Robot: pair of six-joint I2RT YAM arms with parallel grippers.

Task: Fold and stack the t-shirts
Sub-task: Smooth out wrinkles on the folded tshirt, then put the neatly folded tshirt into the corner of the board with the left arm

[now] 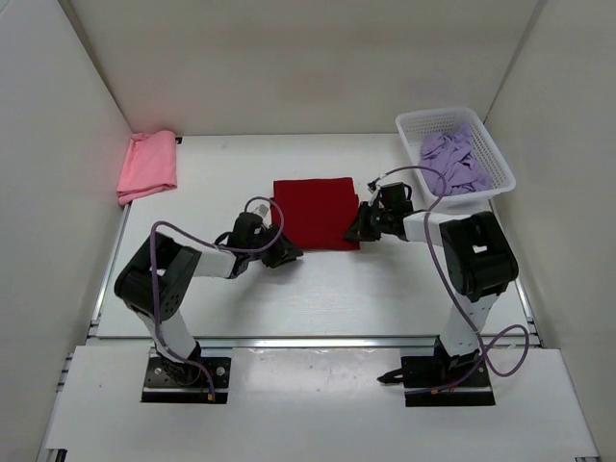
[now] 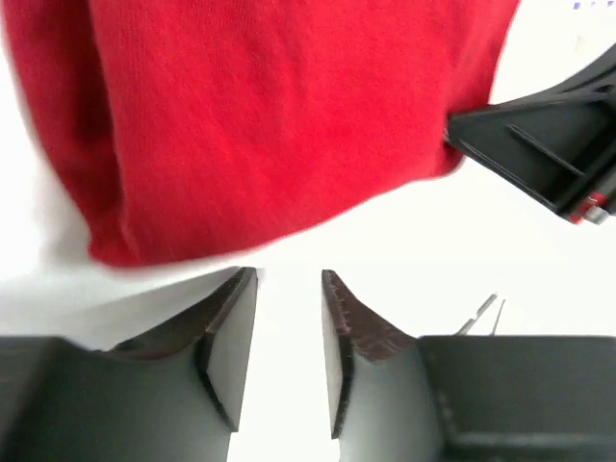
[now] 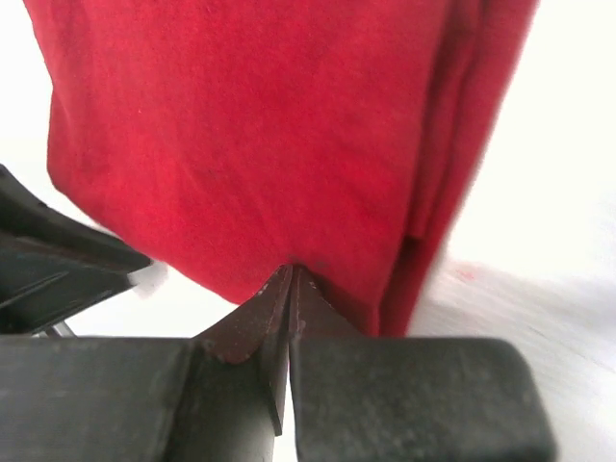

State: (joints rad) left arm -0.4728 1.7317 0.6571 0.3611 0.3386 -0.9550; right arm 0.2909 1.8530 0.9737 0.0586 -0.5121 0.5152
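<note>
1. Dark red t-shirt (image 1: 315, 212) lies folded flat in the middle of the worktop (image 1: 318, 298).
2. Left claw (image 2: 289, 327) sits low at the shirt's near left corner. Its fingers are spread with nothing between them, just short of the hem.
3. Right claw (image 3: 291, 289) is at the near right corner, fingers pressed together, tips right against the red hem. Whether any cloth is caught between them, I cannot tell.
4. Pink t-shirt (image 1: 147, 164) lies folded over at the far left edge, well apart.
5. Lavender t-shirt (image 1: 454, 162) lies crumpled inside the white basket (image 1: 433, 115), far right.
</note>
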